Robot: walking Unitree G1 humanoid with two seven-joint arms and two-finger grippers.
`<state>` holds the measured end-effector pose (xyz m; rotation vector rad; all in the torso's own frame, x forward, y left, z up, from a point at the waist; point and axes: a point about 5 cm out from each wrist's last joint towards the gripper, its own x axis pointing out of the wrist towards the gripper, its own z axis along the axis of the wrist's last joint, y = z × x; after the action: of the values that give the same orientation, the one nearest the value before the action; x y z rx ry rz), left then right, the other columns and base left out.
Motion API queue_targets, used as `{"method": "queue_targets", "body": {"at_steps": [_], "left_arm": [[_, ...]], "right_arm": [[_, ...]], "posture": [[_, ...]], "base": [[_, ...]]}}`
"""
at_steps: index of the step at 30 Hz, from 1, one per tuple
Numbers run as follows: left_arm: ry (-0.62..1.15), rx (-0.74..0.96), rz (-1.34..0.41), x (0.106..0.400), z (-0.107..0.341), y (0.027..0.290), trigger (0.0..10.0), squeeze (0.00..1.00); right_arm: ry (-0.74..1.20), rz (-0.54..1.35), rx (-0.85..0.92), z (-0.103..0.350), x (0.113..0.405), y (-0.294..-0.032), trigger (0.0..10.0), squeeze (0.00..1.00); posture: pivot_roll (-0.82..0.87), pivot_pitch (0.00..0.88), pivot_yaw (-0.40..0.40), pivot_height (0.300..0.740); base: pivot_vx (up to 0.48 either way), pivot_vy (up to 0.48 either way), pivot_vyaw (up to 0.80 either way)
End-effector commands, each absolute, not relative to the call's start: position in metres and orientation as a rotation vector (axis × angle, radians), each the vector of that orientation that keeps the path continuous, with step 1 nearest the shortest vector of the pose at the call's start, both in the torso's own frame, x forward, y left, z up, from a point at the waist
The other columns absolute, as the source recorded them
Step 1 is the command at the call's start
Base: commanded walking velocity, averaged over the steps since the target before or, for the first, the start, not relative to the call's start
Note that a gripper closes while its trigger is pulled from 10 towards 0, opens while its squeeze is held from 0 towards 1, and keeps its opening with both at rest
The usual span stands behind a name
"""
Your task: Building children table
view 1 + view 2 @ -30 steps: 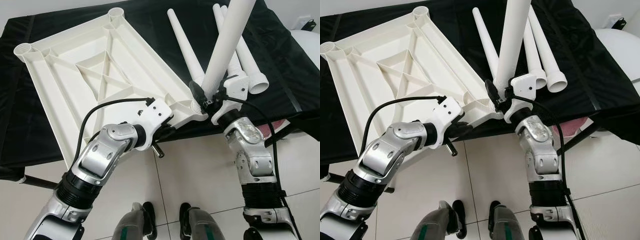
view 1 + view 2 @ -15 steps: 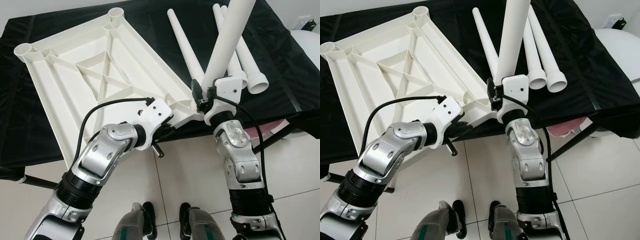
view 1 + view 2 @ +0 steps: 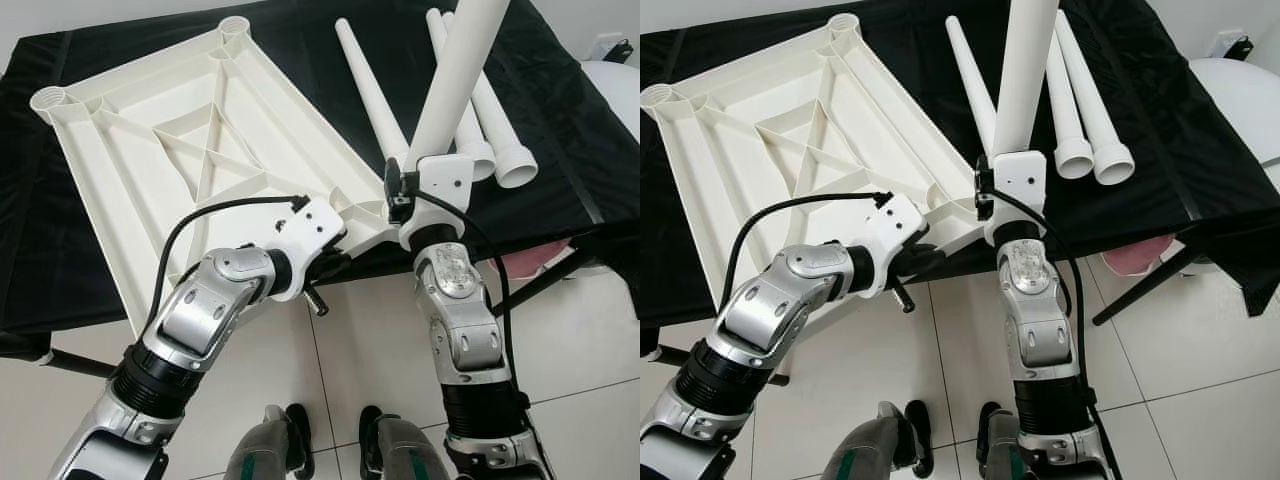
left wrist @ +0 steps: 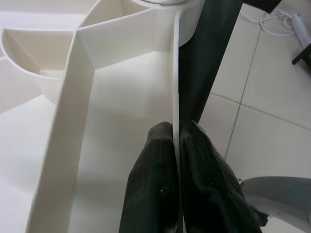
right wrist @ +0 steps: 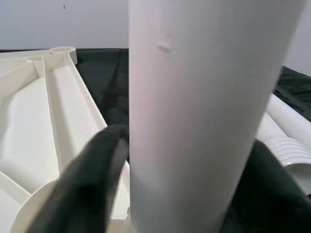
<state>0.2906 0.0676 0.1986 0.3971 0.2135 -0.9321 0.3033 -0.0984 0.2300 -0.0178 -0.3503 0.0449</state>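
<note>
Three loose table legs (image 3: 372, 90) lie on the black-covered bench (image 3: 560, 120) toward its far right corner, and a fourth leg (image 3: 1025, 75) stands nearly upright in the right gripper (image 3: 408, 190), whose black fingers (image 5: 92, 179) are closed around its lower end. That end sits at the corner socket of the upturned tabletop (image 3: 190, 160) nearest the bench's front edge. The left gripper (image 4: 176, 145) pinches the tabletop's thin outer rim just beside that socket, fingers clamped on either side of the wall.

Both parts look like hollow moulded plastic: light, stiff, smooth enough to slip. Holding the leg low gives control at the socket, but its long top can swing. The ribbed rim seems a firm hold.

The socket corner sits on the bench just inside its front edge. Open room lies above and toward the robot.
</note>
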Motion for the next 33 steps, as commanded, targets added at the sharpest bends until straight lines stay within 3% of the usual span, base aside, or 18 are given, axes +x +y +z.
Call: {"method": "queue_targets", "body": {"at_steps": [1,5,6,7,8,9,14,19,33], "left_arm": [[0.192,0.402,-0.894,0.292,0.202,0.071,10.0,0.0],[0.193,0.402,-0.894,0.292,0.203,0.071,10.0,0.0],[0.193,0.402,-0.894,0.293,0.203,0.071,10.0,0.0],[0.193,0.402,-0.894,0.293,0.203,0.071,10.0,0.0],[0.194,0.401,-0.894,0.293,0.203,0.071,10.0,0.0],[0.194,0.4,-0.894,0.293,0.203,0.071,10.0,0.0],[0.194,0.399,-0.893,0.293,0.203,0.072,10.0,0.0],[0.194,0.397,-0.891,0.293,0.203,0.071,10.0,0.0],[0.191,0.391,-0.888,0.293,0.203,0.07,10.0,0.0]], "right_arm": [[-0.337,0.055,-0.006,0.228,0.3,-0.098,10.0,1.0],[-0.339,0.065,-0.011,0.228,0.3,-0.098,10.0,1.0],[-0.343,0.063,-0.017,0.229,0.301,-0.1,10.0,0.91],[-0.343,0.063,-0.017,0.229,0.301,-0.1,10.0,0.91],[-0.342,0.06,-0.015,0.229,0.302,-0.102,10.0,0.26],[-0.34,0.062,-0.011,0.23,0.303,-0.103,10.0,0.0],[-0.333,0.131,0.005,0.231,0.305,-0.106,10.0,0.0],[-0.301,0.33,0.053,0.231,0.312,-0.118,10.0,0.0],[-0.258,0.574,-0.057,0.234,0.329,-0.153,10.0,0.0]], "posture": [[-0.08,0.21,0.067,0.74],[-0.08,0.214,0.07,0.74],[-0.09,0.218,0.072,0.74],[-0.09,0.218,0.072,0.74],[-0.09,0.218,0.072,0.74],[-0.09,0.218,0.072,0.74],[-0.09,0.22,0.072,0.74],[-0.09,0.223,0.073,0.74],[-0.1,0.225,0.066,0.74]], "base": [[0.0,0.0,0.0],[0.0,0.0,0.0],[0.0,0.0,0.0],[0.0,0.0,0.0],[0.0,0.0,0.0],[0.0,0.0,0.0],[0.0,0.0,0.0],[0.0,0.0,0.0],[0.0,0.0,0.0]]}}
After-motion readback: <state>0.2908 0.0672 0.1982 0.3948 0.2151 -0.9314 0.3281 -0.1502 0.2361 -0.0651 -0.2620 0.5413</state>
